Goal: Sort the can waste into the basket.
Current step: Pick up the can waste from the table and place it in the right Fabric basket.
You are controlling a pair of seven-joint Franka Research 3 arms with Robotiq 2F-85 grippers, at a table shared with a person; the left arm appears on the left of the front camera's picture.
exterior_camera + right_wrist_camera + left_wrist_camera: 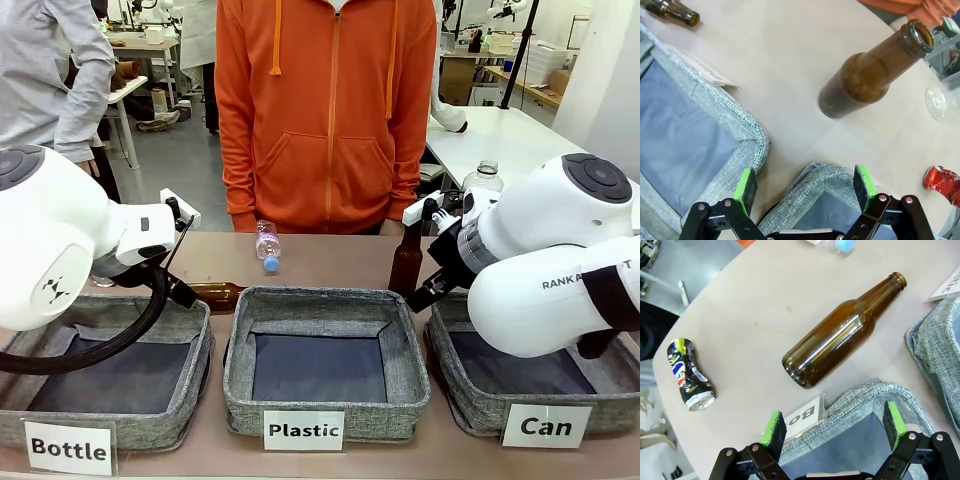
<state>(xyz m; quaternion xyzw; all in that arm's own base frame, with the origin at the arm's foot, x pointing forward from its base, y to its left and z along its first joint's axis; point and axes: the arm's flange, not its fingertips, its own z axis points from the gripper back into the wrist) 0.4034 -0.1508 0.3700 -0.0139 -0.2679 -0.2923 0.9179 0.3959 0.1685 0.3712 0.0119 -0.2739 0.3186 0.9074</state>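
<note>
Three square grey woven-fabric baskets with dark linings stand in a row on the smooth brown tabletop (330, 262); the "Can" basket (478, 408) is at the robot's right. Two crushed metal cans lie on the tabletop outside it. The dark blue-black and silver can (689, 376) lies on its side, its long axis diagonal and its silver end at lower right in the left wrist view. The shiny red can (942, 183) is crumpled, axis unclear. Left jaws and right jaws are spread and empty.

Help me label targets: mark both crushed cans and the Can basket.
blue-black can (689, 375), left wrist view, dented middle.
red can (943, 183), right wrist view, crumpled body.
Can basket (462, 405), front view, front wall.
</note>
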